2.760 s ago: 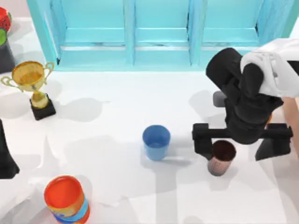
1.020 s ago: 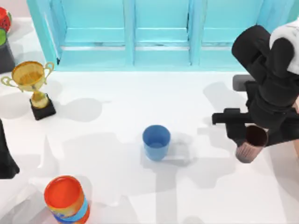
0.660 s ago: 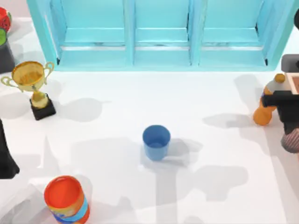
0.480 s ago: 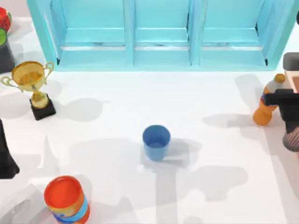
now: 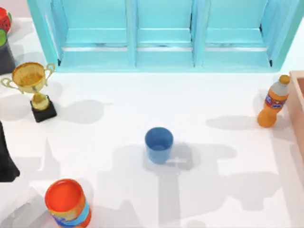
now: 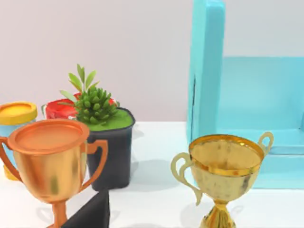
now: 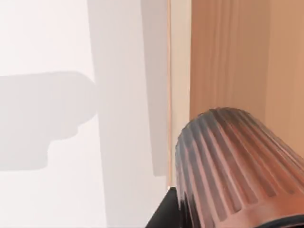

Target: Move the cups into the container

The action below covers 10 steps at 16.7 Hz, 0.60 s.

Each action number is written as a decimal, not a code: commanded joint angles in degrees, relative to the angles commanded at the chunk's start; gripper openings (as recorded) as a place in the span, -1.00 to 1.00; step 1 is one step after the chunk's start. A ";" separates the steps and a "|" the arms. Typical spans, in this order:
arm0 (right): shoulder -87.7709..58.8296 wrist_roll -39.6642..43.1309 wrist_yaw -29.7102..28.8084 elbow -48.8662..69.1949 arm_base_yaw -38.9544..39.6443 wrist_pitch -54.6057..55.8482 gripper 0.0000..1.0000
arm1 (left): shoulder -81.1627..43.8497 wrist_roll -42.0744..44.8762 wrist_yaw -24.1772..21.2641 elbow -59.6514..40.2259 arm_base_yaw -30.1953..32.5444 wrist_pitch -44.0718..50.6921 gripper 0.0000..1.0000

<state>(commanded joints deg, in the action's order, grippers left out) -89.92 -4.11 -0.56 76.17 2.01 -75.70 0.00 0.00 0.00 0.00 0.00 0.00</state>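
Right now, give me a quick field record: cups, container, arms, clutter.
blue cup: plain light blue tumbler, upright on the white table near its middle, not yet in the container
brown cup: ribbed pinkish-brown tumbler, close to the right wrist camera, over the container's edge
container: peach-tan box at the table's right edge, partly in view
left arm: parked at the left edge
clutter: gold trophy, orange-red canister, orange bottle, potted plant, copper trophy
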 joint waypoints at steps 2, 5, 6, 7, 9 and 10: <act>2.45 6.40 -0.27 -0.48 -6.38 -1.44 -1.00 | 0.00 0.00 0.00 0.00 0.00 0.00 1.00; 6.38 17.57 -0.63 -1.55 -16.66 -3.54 -1.00 | 0.00 0.00 0.00 0.00 0.00 0.00 1.00; 7.52 20.53 -0.74 -1.88 -19.42 -4.20 -1.00 | 0.00 0.00 0.00 0.00 0.00 0.00 1.00; 8.52 22.91 -0.82 -2.20 -21.60 -4.72 -1.00 | 0.00 0.00 0.00 0.00 0.00 0.00 1.00; 9.90 25.95 -1.05 -2.90 -24.34 -5.38 -1.00 | 0.00 0.00 0.00 0.00 0.00 0.00 1.00; 10.14 26.52 -1.18 -3.15 -24.85 -5.54 -1.00 | 0.00 0.00 0.00 0.00 0.00 0.00 1.00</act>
<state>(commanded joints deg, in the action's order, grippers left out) -79.78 22.41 -1.74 73.01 -22.84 -81.24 0.00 0.00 0.00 0.00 0.00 0.00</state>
